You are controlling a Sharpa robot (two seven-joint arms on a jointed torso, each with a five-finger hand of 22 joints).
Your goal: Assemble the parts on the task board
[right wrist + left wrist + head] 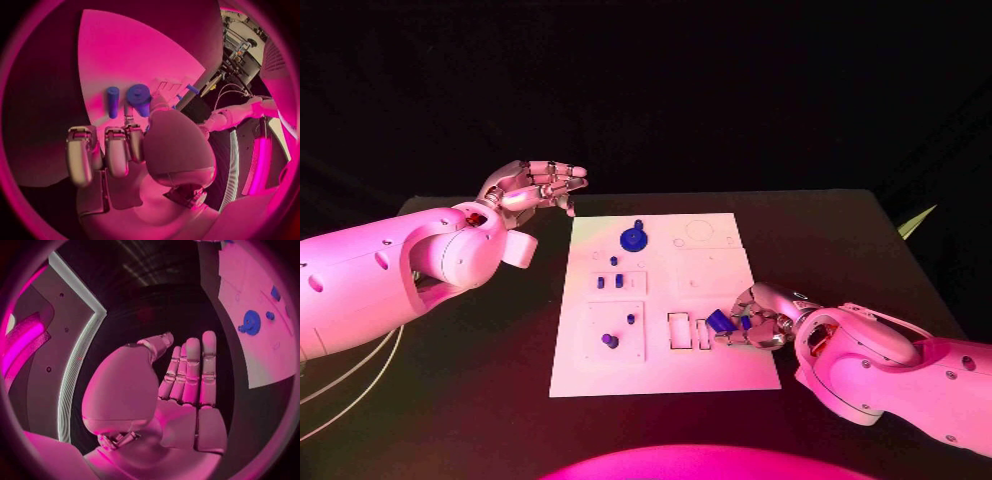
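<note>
Several blue parts [633, 240] dot the flat white task board [718, 375]

We see the left arm [401, 265] reaching in with its hand [531, 188] raised near the board's far left corner, fingers [190, 370] straight, side by side and holding nothing. The right arm [906, 375] comes in low, its hand [759, 318] down at the board's near right part, fingers [106, 150] curled, pinching a blue part [720, 321].
</note>
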